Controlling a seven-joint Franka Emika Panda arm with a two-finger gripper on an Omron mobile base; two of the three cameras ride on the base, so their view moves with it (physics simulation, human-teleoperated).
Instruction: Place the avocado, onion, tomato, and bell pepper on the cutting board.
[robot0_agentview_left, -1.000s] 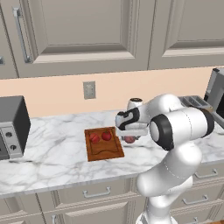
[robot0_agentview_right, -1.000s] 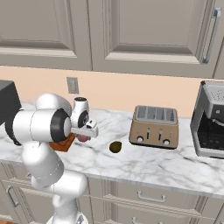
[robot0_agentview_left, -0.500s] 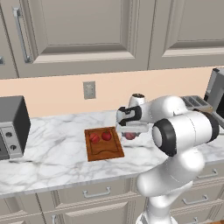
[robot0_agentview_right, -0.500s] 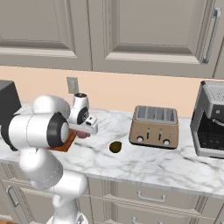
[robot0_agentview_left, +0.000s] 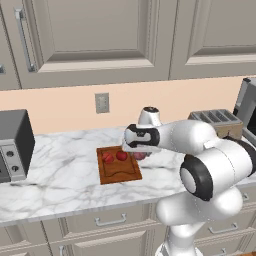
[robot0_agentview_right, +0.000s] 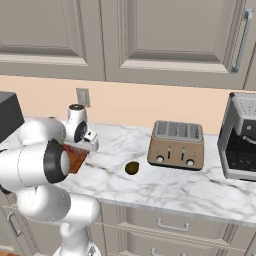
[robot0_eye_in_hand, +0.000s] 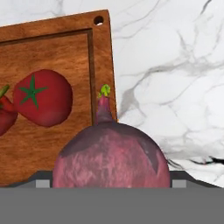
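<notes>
The glossy white robot arm (robot0_agentview_left: 200, 150) consists of smooth, rounded cylindrical segments with a slight sheen. Dark, near-black rings and circular end caps (robot0_agentview_left: 197, 179) mark each joint, and one cap encloses a grey disc. A narrow dark band (robot0_agentview_left: 141, 136) encircles the wrist segment. A small dark-topped white cylinder (robot0_agentview_right: 76, 111) sits uppermost.

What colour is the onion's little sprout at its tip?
Yellow-green, atop the dusty purple onion; the hand view shows it best.
</notes>
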